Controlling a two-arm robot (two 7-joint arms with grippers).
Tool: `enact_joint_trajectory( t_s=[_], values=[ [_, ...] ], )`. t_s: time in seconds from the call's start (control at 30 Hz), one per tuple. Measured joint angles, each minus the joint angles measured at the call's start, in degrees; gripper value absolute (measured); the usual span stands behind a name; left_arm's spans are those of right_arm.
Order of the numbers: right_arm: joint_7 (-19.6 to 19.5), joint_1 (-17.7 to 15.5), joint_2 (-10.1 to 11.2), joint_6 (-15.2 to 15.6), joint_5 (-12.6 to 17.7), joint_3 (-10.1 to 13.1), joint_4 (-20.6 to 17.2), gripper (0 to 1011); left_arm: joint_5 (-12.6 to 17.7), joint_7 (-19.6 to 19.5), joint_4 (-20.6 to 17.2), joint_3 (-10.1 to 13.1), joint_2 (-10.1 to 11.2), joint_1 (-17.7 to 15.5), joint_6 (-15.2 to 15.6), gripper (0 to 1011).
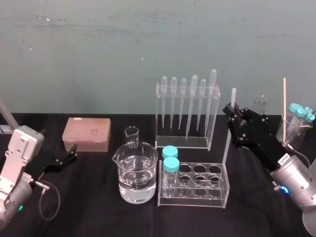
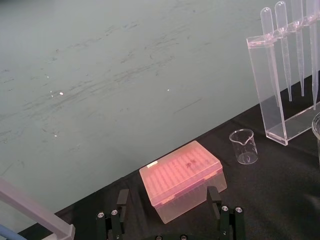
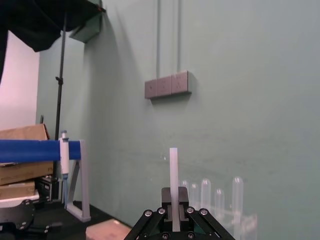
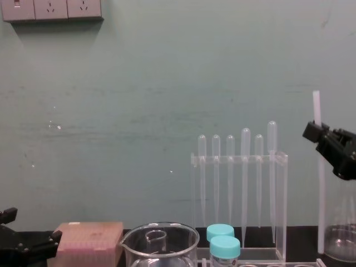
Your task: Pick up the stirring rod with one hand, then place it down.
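Between the clenched fingers of the right claw (image 1: 231,109) stands the stirring rod (image 1: 226,148), upright, its tip poking above. Just beside the claw is the pipette rack (image 1: 186,116), with a tube rack (image 1: 193,185) lower down. Far across the counter (image 1: 94,202), the left claw (image 1: 69,155) rests spread open beside a pink box (image 1: 86,133).

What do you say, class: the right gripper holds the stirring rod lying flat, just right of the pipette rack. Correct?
Not quite. The right gripper holds the stirring rod upright, not flat, just right of the pipette rack; the chest view shows it vertical. The left gripper sits idle at left.
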Motion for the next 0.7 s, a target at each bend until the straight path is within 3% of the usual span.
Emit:
enact_joint_trajectory(
  t_s=[0.7],
  values=[
    [-0.1,0.1,0.1,0.0,-0.4,-0.1,-0.3,69,0.0,0.0,0.0,0.0,0.0,0.0,0.0,1000]
  ],
)
